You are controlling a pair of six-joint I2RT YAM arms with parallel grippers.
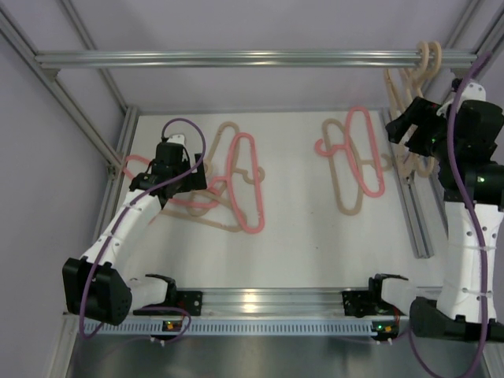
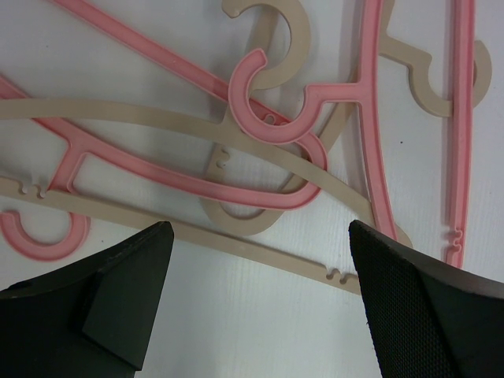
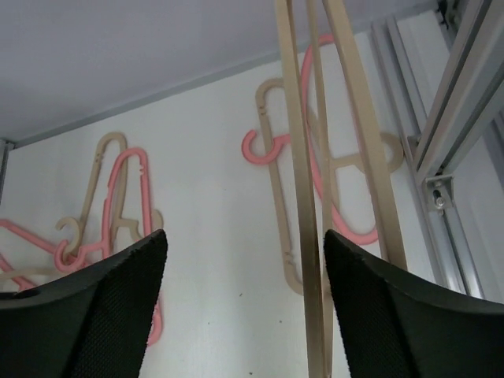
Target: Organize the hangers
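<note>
Left arm reaches low and forward; my left tool (image 2: 260, 264), spread apart, hovers over tangled hangers (image 2: 272, 135) on the surface (image 2: 236, 331). Right arm raised; my right tool (image 3: 244, 272), apart, faces beige hangers (image 3: 303, 236) hung from the rail (image 1: 236, 58).

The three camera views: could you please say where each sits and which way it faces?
Top external: overhead from the near edge, looking down on the white table; left arm and right arm show.
Left wrist: low, facing down on tangled pink and beige plastic hangers; open left gripper shows.
Right wrist: raised, facing beige hangers hanging upright; open right gripper shows.
Shared: top and right wrist both see the flat pink-beige pair.
</note>
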